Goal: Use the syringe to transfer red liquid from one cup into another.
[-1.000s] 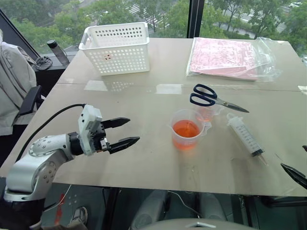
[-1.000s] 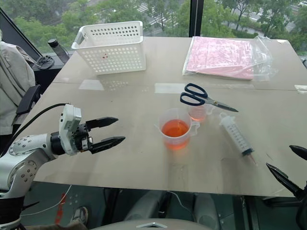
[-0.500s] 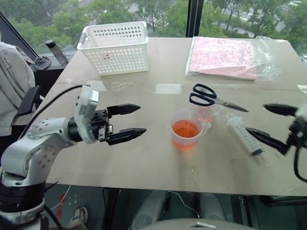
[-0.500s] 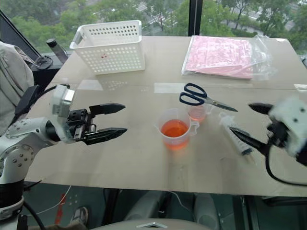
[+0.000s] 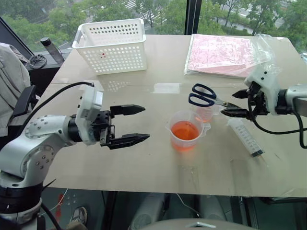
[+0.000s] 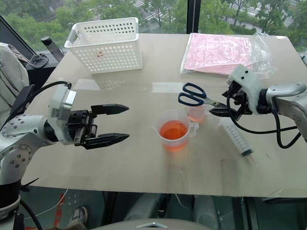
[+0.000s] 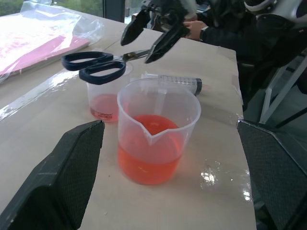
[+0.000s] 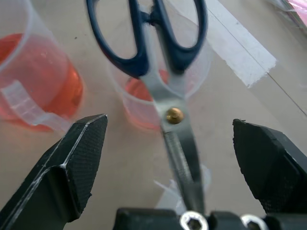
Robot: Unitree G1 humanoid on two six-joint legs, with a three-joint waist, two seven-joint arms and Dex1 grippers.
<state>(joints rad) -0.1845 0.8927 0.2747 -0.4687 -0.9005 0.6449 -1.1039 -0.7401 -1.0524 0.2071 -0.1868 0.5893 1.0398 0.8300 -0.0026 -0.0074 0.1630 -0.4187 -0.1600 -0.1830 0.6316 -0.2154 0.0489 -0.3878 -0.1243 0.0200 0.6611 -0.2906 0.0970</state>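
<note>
Syringe [image 5: 245, 138] lies untouched on the bench [image 5: 144, 167], just right of the small cup [image 5: 205, 113] and under the right hand [image 5: 236, 103], whose fingers stand spread on either side of the blades of the scissors [image 5: 211, 98] that rest across that small cup. Red liquid [image 5: 184, 130] fills the lower part of the big beaker [image 5: 185, 131], a shallow pink layer sits in the small cup, and the left hand [image 5: 136, 124] hovers empty and spread wide, well to the left of the beaker. By this look the transfer has not begun: picking up the syringe, drawing from the beaker and emptying into the small cup all remain, and the scissors may need moving off first.
</note>
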